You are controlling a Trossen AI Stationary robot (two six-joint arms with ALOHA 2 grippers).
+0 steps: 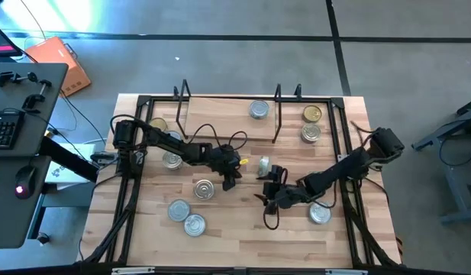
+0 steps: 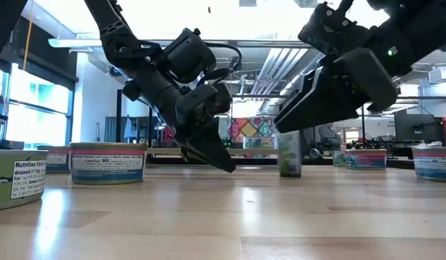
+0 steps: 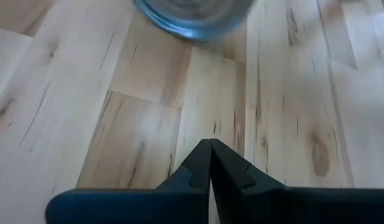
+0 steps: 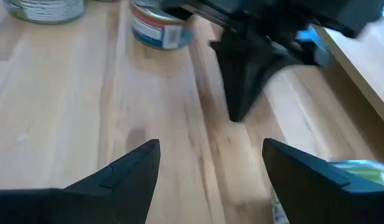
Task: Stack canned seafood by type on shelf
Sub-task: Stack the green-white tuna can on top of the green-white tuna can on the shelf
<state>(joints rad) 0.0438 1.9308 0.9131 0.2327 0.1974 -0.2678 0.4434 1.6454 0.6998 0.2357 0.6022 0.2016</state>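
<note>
Desk: the pale wooden desk [image 1: 243,237] is carrying everything, with a grey floor around it and an office room showing behind in the low view.
Near tins: several round tins with silver tops are lying loose at the near left, for example one [image 1: 194,224] by the front edge; another [image 1: 320,213] is sitting near the right arm.
Right gripper: the right gripper [image 1: 267,200] is hanging low over the middle of the desk, its jaws spread and pinching nothing.
Left gripper: the left gripper [image 1: 229,182] is pointing down just beside it, fingers pressed together and empty.
Tipped tin: one tin [image 1: 263,163] is standing on its edge between the two grippers and the shelf.
Shelf: the shelf [image 1: 227,118] is waiting at the far side, with one silver tin [image 1: 259,110] on its board; a gold-topped tin [image 1: 312,114] and a silver one [image 1: 311,134] are lying to its right.
Risk: the grippers are working close together, so I think they could collide; a touch could also make the tipped tin roll away.
</note>
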